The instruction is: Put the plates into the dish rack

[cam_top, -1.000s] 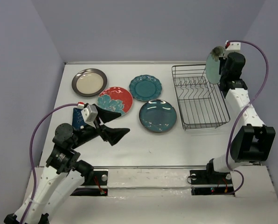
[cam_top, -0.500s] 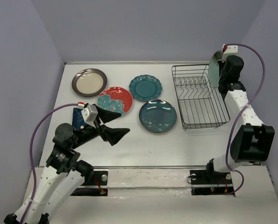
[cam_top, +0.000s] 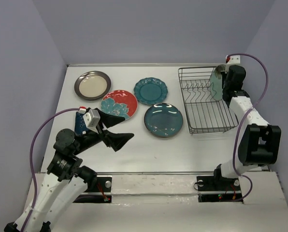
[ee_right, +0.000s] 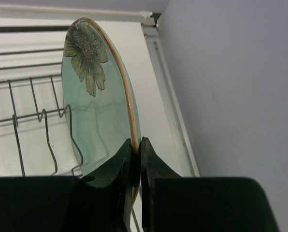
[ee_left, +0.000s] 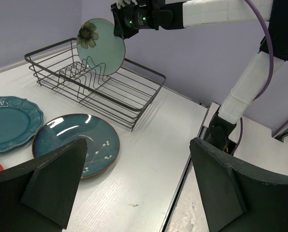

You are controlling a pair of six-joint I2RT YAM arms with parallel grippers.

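White counter (cam_top: 149,150): pale mint plate (ee_right: 98,121) is being pinched at the rim by the right tool (ee_right: 136,157), upright over the dish rack (ee_left: 116,94). It should be getting lowered straight between two prongs. Left tool (ee_left: 139,169) is being held spread, empty.

A white table (cam_top: 149,150) fills the middle of the overhead view, its surface matte with a faint wood grain. Pale lilac walls close it in: a back wall (cam_top: 153,29) at 12 o'clock, a left wall (cam_top: 18,87) at 9 o'clock and a right wall (cam_top: 285,96) at 3 o'clock. At 6 o'clock a thin metal rail (cam_top: 153,172) crosses the table's near edge, with a mottled whitish board (cam_top: 153,186) just beyond it. In the left wrist view a small dark speck (ee_left: 133,205) lies on the tabletop at 6 o'clock.
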